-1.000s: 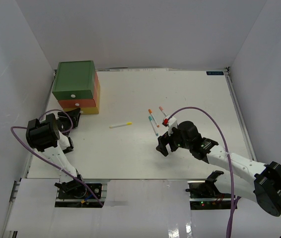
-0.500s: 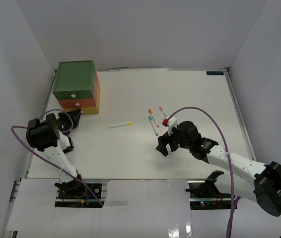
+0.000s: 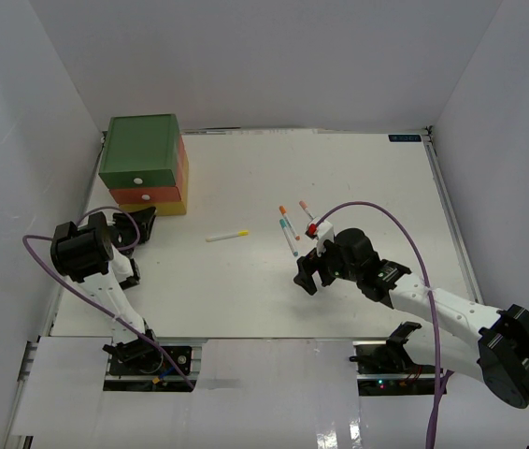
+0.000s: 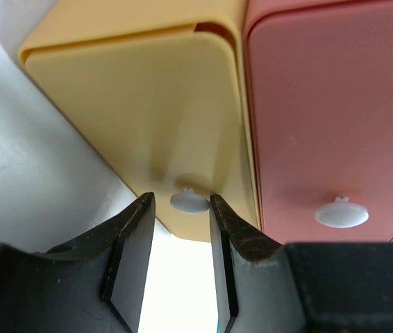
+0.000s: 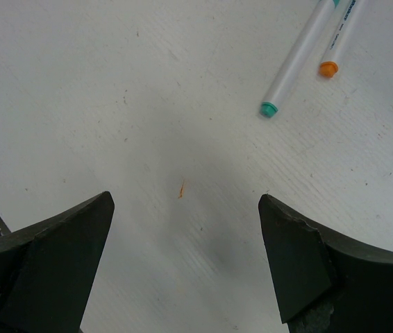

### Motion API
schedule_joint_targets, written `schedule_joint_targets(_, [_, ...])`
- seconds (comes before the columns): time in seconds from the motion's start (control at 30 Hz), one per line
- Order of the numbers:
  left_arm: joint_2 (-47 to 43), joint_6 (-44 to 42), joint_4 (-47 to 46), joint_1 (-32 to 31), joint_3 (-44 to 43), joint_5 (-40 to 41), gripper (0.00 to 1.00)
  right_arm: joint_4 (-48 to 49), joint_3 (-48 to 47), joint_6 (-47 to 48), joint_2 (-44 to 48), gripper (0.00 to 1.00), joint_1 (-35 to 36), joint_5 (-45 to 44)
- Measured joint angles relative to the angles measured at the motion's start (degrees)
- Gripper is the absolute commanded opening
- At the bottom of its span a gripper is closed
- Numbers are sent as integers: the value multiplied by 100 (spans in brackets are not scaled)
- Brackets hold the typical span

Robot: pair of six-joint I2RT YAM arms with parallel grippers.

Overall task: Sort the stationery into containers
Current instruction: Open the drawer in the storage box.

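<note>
R arm, nearest: no change over the last sec. Right tool [image 5: 185,201] hangs low over bare tabletop [image 3: 358,178], fingers wide apart, holding and touching nothing. Just beyond it lie a teal-capped pen [image 5: 300,59] and an orange-capped pen [image 5: 339,41], side by side, part of a small cluster. A yellow pen [image 3: 227,236] lies alone toward mid-tabletop. All the stationery in view is loose, none sorted yet.

L arm: its wrist has crept a bit toward the drawer stack, the only visible shift. Left tool [image 4: 179,200] is now right at the yellow drawer [image 4: 148,118], the bottom one. Its fingers are close together but apart, straddling the white knob [image 4: 189,202]. One finger looks to be touching the knob and a sliver of gap shows at the other, so prob. not clamped yet. The drawer looks shut.

Meaning: step in hand is likely pinch the knob and pull the yellow drawer out, so pens have somewhere to go. Task is at an early stage.

Farther back: orange-red drawer [image 4: 335,125] above the yellow one, green drawer [image 3: 138,150] on top, both apparently shut.
</note>
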State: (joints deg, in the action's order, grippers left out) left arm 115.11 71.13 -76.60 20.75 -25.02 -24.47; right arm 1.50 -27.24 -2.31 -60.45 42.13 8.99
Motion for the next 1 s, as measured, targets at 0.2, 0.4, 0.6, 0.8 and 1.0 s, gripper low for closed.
schedule_joint_targets(0.2, [46,9,-20,-2,-28,-24,47,0,0,0,-4,91,0,0])
schedule_joint_targets(0.4, [74,31,-13,-4,-87,-46,47,-2,0,0,-55,91,0,0])
schedule_joint_targets(0.6, [74,52,-7,-9,-98,-46,47,0,0,0,-81,91,0,0])
schedule_joint_targets(0.8, [74,94,-22,-11,-109,-57,40,0,0,0,-83,91,0,0])
schedule_joint_targets(1.0, [74,131,-50,-13,-129,-61,29,0,0,0,-90,91,0,2])
